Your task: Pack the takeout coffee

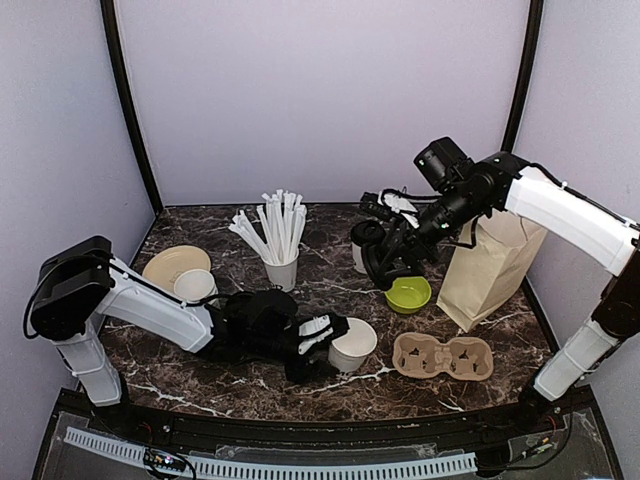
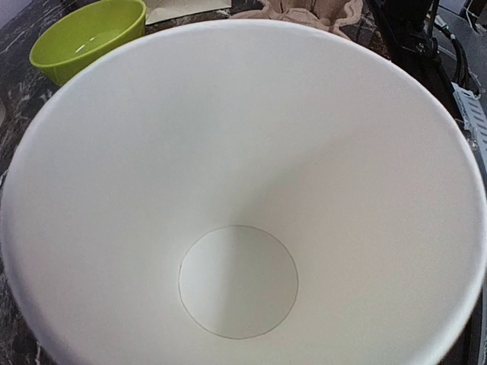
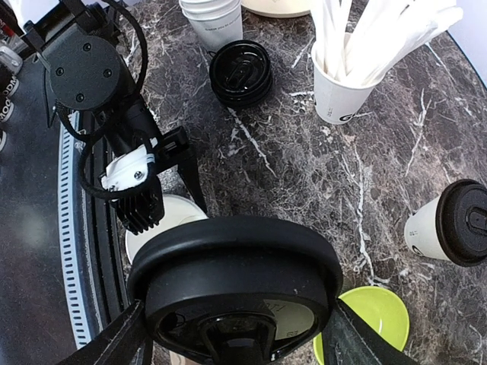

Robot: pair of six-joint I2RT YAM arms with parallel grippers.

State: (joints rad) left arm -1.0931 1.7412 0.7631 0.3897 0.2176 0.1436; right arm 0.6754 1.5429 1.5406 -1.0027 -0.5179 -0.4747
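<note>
Dark marbled tabletop [image 1: 200, 385], walled in pale lavender: the takeout coffee [image 1: 360, 250], a lidded white paper cup with black print, stands upright toward the back, just left of the right gripper [image 1: 388, 262] and beside neither the bag nor the carrier. That gripper's fingers [image 3: 114, 342] pinch a black plastic lid [image 3: 236, 266] by its rim from opposite sides, holding it over an open white cup [image 1: 353, 342]. The left gripper [image 1: 325, 335] lies low against this cup's left side; its wrist view shows only the cup's bare inside, so whether it clamps the cup cannot be told. A lime-green bowl [image 1: 408, 293] sits between the lidded cup and a pulp cup carrier [image 1: 442, 357]. A brown paper bag [image 1: 490, 265] stands at right. A cup of straws [image 1: 280, 240] and a stack of black lids [image 3: 240, 72] sit further left.
</note>
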